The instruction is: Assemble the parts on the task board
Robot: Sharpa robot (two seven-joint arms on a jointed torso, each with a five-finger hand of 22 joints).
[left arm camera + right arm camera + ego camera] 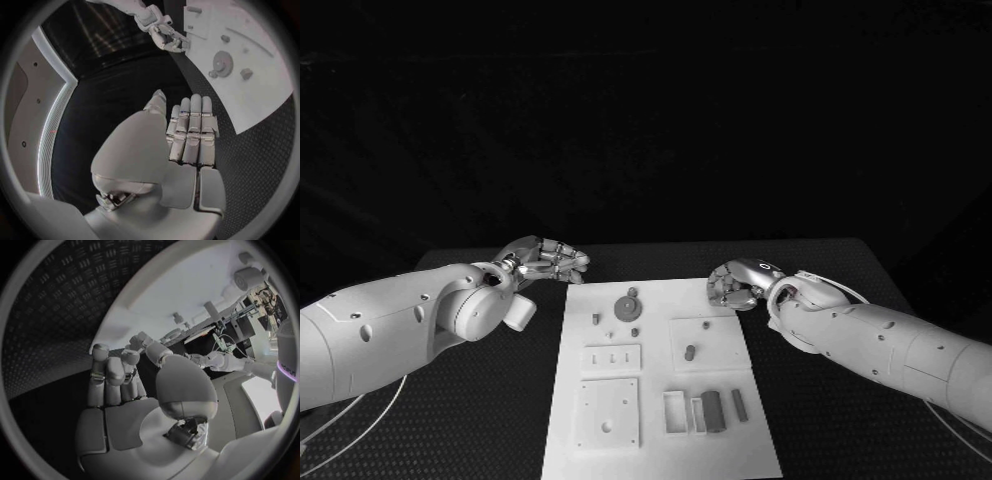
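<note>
Both of your hands sit at the task board (661,440), one at each far corner, and neither carries anything. The left hand (545,258) hovers over the black table (473,420) just beside the board's far left edge; its wrist view shows its fingers (190,130) straight, side by side and empty, so count it open. The right hand (740,283) hangs at the board's far right edge with its fingers (112,375) somewhat curled over the palm and nothing between them, loosely open rather than clenched. The parts lie untouched on the board: a gear (630,308) with a small peg (597,320) beside it in the far section, an oval piece (691,352) on the square plate at mid right, and dark bars (714,410) by the slots at the near right. My reading is that you are at the very start, no piece yet picked and nothing being seated. The next move calls for choosing one part, probably the gear as it lies nearest both hands, bringing a hand over it and closing on its thin rim without nudging the peg.
</note>
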